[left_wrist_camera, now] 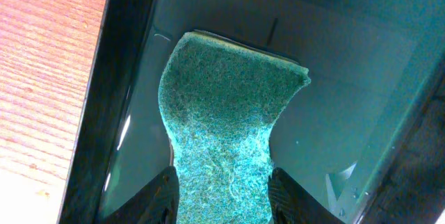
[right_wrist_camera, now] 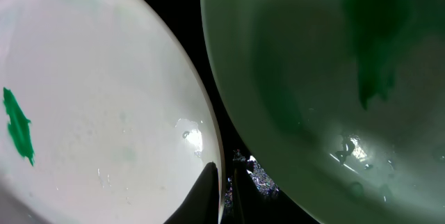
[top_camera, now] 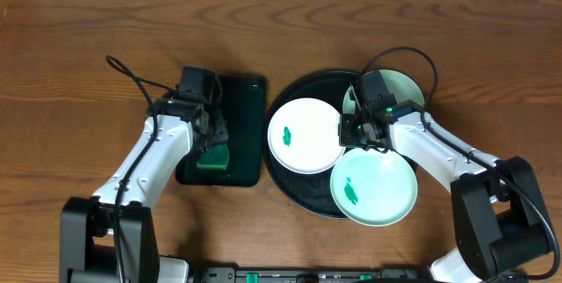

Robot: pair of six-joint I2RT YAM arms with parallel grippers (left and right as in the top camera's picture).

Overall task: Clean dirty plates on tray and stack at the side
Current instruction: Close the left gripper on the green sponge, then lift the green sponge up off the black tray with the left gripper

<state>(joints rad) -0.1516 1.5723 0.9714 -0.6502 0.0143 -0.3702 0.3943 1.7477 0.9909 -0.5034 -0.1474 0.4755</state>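
Far left, beyond one finger: bare wooden table (left_wrist_camera: 49,64). Left gripper (left_wrist_camera: 222,206) down inside the rectangular black tray (left_wrist_camera: 118,78), fingers (left_wrist_camera: 163,200) open above a green sponge (left_wrist_camera: 222,113), not yet gripping it, sponge narrow-waisted below them and flaring wide past the fingertips. Sponge touching the tray floor or not: cannot tell. Next right, just beside that tray: round black tray (top_camera: 279,173), all three plates on it. White plate (top_camera: 307,147) on the round tray's left half, green smear (top_camera: 285,134) on the side away from the right fingers. Right gripper (top_camera: 363,131) at the white plate's right edge, in the spot where the three plates meet. Its fingers (right_wrist_camera: 207,195) almost pressed together, only a thin gap, white plate's rim running into that gap. Actually clamped on the rim or not: cannot tell. Front mint plate (top_camera: 382,191) just on the robot's side of those fingers, smear (top_camera: 351,192) near its left edge, outer edge hanging over the tray rim. Rear mint plate (top_camera: 399,90) on the far side of the fingers, partly hidden under the gripper body.
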